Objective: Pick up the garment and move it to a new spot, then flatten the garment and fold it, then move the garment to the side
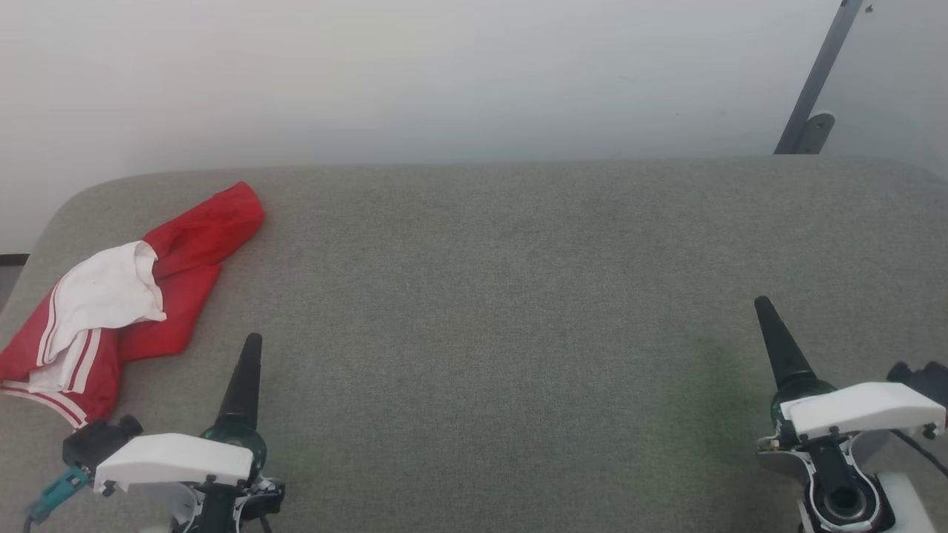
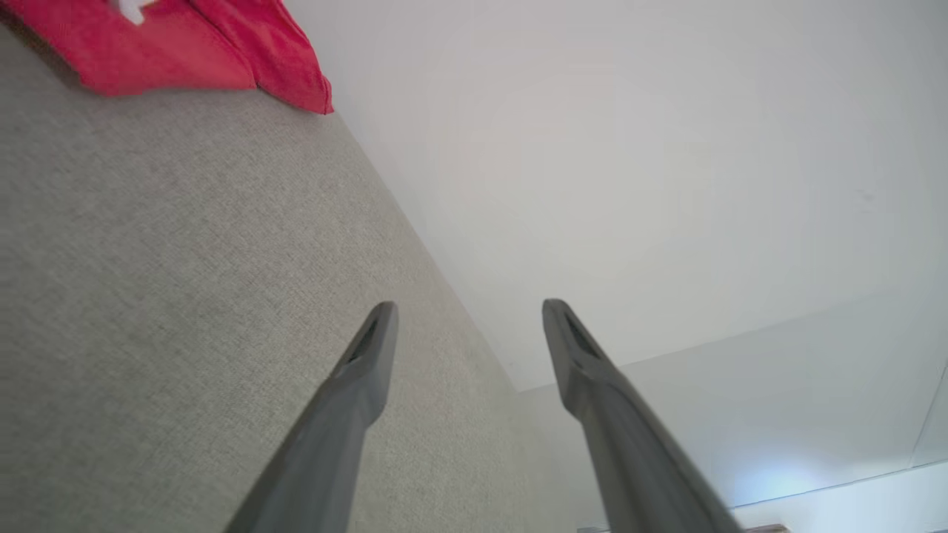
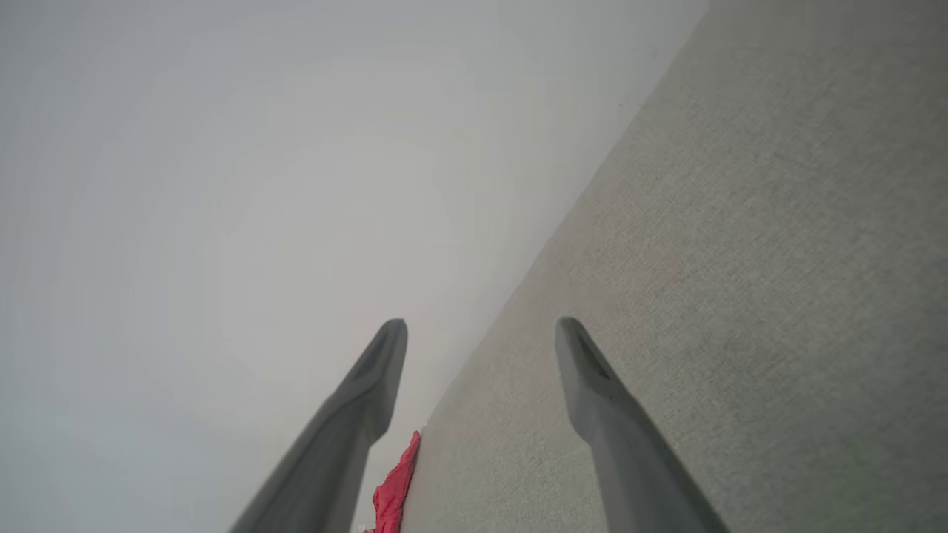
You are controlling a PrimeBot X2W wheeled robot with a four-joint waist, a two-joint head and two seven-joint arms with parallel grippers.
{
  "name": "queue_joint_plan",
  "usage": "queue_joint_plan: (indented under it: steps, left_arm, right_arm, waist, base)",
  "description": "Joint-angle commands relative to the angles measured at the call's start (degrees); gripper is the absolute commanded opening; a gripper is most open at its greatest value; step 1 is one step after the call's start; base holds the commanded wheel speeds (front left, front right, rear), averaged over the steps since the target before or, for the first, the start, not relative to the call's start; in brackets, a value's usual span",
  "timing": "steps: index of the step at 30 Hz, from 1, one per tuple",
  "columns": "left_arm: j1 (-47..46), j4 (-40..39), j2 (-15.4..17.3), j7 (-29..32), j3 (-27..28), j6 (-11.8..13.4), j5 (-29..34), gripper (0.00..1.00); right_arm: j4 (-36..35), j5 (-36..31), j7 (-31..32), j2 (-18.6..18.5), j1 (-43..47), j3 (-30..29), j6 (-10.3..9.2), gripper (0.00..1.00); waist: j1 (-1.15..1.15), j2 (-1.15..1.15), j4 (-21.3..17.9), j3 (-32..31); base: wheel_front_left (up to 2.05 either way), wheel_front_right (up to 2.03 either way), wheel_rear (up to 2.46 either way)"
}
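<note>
- The red jersey (image 1: 126,303) lay crumpled in a heap at the far left of the grey padded tabletop (image 1: 503,296). A white sleeve panel was flopped over the red, so I judged nothing had yet been picked up or flattened.
- The broad middle of the tabletop looked to me like the natural place to spread it out.
- My left gripper (image 2: 468,307) sat at the near edge, close to the jersey's striped hem. Its fingers were spread wide and gripped nothing.
- My right gripper (image 3: 481,326) sat well apart at the near right, equally wide and empty.
- Both sets of fingers pointed away from me toward the pale wall (image 1: 474,74), well above the tabletop. I took it for a ready pose.
</note>
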Motion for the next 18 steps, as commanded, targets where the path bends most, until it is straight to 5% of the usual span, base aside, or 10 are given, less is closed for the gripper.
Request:
queue_joint_plan:
  steps: [1,18]
  left_arm:
    - [-1.91,-1.04,0.63,-0.62,-0.09,0.12,2.34,1.00]
    - [-2.22,-2.08,2.92,-4.23,-3.24,2.59,22.45,1.00]
  right_arm:
    - [-0.82,-2.09,-0.60,-0.43,-2.00,0.04,0.17,1.00]
    - [1.18,-26.91,-4.25,-0.51,-4.40,-0.18,0.19,1.00]
  waist:
    - [0.00,0.00,0.01,0.00]
    - [0.00,0.00,0.15,-0.01]
  base:
    - [0.00,0.00,0.00]
    - [0.00,0.00,0.00]
